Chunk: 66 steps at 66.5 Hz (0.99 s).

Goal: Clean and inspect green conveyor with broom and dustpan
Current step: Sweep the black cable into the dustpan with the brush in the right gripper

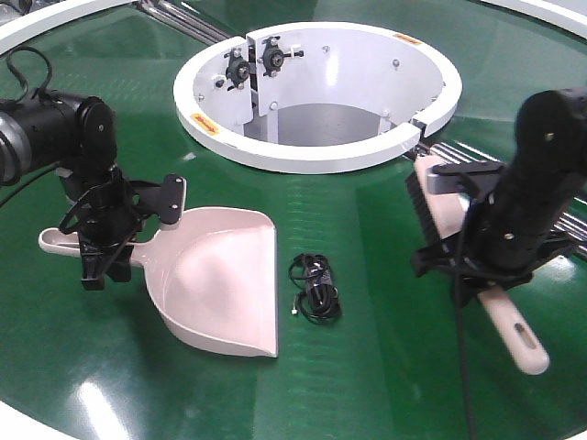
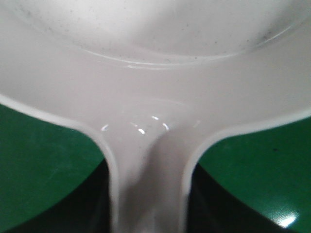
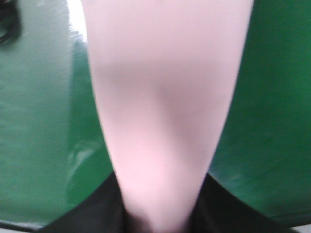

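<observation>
The glossy green conveyor (image 1: pixel 367 238) fills the front view. A pale pink dustpan (image 1: pixel 220 275) lies on it at left, mouth facing right. My left gripper (image 1: pixel 108 246) is shut on the dustpan's handle; the left wrist view shows the handle (image 2: pixel 148 184) running between the dark fingers into the scoop. At right, my right gripper (image 1: pixel 486 258) is shut on the broom (image 1: pixel 440 206), whose dark bristles face left and whose slotted handle end (image 1: pixel 521 335) sticks out toward the front. The broom's handle (image 3: pixel 165 121) fills the right wrist view.
A small coil of black cable (image 1: pixel 315 286) lies on the belt between dustpan and broom. Behind it a white ring-shaped opening (image 1: pixel 316 92) with bearing mounts sits in the belt. Silver rollers (image 1: pixel 459 154) show at the seam on the right.
</observation>
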Each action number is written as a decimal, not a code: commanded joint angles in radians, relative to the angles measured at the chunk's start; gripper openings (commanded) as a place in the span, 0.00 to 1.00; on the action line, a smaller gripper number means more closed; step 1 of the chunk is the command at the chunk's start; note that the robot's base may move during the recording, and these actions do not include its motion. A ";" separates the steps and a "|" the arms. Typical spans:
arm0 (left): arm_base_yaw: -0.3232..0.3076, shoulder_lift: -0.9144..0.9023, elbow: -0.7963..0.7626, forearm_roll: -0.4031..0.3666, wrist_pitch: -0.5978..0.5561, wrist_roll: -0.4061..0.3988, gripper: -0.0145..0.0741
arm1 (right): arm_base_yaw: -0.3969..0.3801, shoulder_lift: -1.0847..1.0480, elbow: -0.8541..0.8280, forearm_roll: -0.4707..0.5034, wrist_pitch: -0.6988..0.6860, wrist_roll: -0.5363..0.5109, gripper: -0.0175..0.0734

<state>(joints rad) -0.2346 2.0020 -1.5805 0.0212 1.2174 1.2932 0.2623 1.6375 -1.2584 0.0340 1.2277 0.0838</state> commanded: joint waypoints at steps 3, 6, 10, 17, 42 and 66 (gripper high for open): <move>0.000 -0.057 -0.033 -0.007 0.026 -0.003 0.17 | 0.093 -0.012 -0.030 -0.020 0.059 0.080 0.19; 0.000 -0.057 -0.033 -0.007 0.026 -0.003 0.17 | 0.119 0.003 -0.030 -0.024 0.059 0.099 0.19; 0.000 -0.057 -0.033 -0.007 0.026 -0.003 0.17 | 0.155 0.029 -0.030 -0.020 0.059 0.127 0.19; 0.000 -0.057 -0.033 -0.007 0.026 -0.003 0.17 | 0.198 0.075 -0.030 -0.013 0.059 0.184 0.19; 0.000 -0.057 -0.033 -0.007 0.025 -0.003 0.17 | 0.255 0.155 -0.030 0.036 0.059 0.296 0.19; 0.000 -0.057 -0.033 -0.007 0.025 -0.003 0.17 | 0.255 0.191 -0.072 0.067 0.060 0.337 0.19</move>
<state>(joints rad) -0.2346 2.0020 -1.5805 0.0212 1.2174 1.2932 0.5182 1.8548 -1.2810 0.0767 1.2186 0.4192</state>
